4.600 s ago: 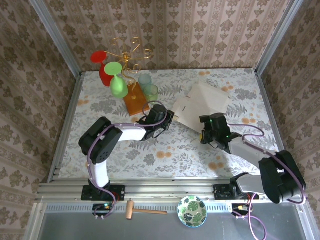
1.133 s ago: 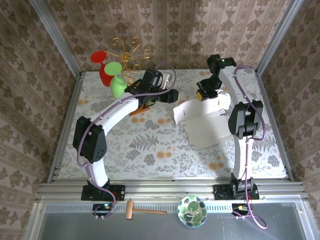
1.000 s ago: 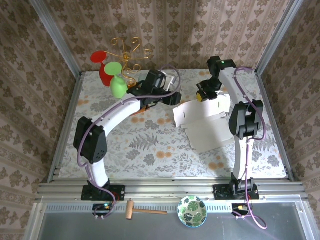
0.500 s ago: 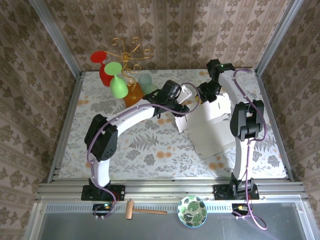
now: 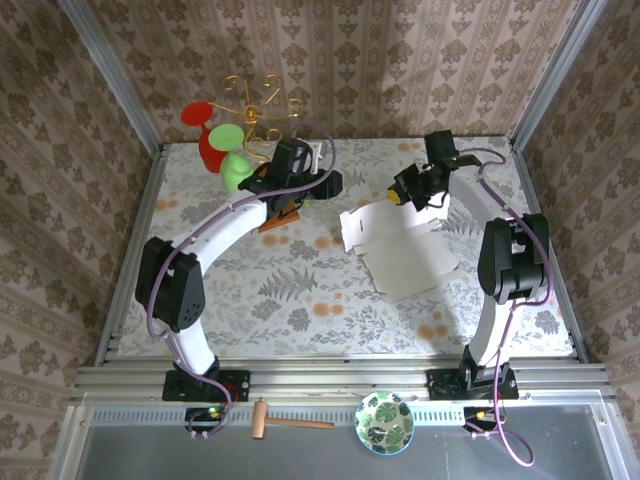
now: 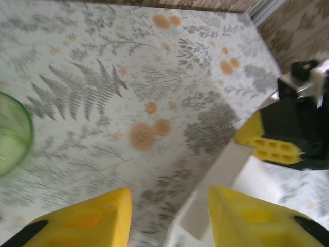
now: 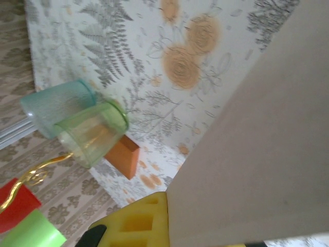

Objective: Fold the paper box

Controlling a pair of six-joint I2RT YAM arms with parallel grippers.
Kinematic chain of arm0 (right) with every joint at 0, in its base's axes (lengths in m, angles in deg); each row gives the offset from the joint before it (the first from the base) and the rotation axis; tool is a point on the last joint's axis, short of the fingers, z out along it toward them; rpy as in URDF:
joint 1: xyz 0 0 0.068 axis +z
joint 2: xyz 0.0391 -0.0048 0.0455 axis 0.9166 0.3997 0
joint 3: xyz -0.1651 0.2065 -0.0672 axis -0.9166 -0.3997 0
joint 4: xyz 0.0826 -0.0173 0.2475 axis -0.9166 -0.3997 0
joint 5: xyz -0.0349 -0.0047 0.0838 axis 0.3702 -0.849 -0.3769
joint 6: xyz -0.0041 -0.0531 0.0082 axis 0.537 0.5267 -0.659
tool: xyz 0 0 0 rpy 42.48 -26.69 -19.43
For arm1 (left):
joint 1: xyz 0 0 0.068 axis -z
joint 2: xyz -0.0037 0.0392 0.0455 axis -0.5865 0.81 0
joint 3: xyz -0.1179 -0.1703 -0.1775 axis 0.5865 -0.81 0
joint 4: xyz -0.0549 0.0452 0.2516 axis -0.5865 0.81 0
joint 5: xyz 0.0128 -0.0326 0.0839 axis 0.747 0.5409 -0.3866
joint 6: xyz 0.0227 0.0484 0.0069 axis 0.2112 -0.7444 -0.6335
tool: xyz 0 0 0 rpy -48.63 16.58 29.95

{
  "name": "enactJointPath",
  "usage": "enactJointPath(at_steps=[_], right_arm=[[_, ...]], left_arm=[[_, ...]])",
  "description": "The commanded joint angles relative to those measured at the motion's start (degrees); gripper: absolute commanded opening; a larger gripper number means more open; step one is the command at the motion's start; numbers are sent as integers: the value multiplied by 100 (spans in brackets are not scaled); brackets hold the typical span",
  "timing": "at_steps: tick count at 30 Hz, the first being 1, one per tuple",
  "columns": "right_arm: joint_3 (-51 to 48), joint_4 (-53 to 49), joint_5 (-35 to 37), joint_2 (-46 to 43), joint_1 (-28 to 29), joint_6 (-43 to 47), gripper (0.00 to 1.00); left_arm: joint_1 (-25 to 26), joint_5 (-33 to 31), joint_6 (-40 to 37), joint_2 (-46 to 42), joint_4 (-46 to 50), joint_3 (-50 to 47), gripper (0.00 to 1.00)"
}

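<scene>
Paper box [image 5: 400, 245]: lies open as a cut-out sheet on the table [image 5: 250, 290], toward 2 o'clock from table centre. The near panel lies flat and the far panel is raised steeply along a crease.

Right gripper [image 5: 412, 190]: at the sheet's 12 o'clock edge, fingers pressed together, pinching that far panel.

Left gripper [image 5: 305, 180]: off at the sheet's 10 o'clock, clear of it. Its fingers are spread, with only table between them.

Progress, as judged: early. One panel is started, no walls stand, and no flaps are tucked. Nearly all the folding remains.
</scene>
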Motion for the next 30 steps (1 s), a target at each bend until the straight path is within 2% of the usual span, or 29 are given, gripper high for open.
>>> enactJointPath(at_steps=[1,5,9,19,30], right_arm=[[-249,791,-354,-264,-16,-204,0],[-457,1067,-421,-367,-25,-331,0],[-569,1222,-486,-403,-25,-395,0],[-778,1435,-580,-481,-24,-482,0],[-812,1588,-642,-414,-20,-584,0]], left_arm=[[309,297,1843,-22,413,240,42],[545,117,2723,13,678,338,42],[528,48,3274,121,395,227,43],[342,102,3429,648,184,530,44],[406,284,3731,901,140,696,44]])
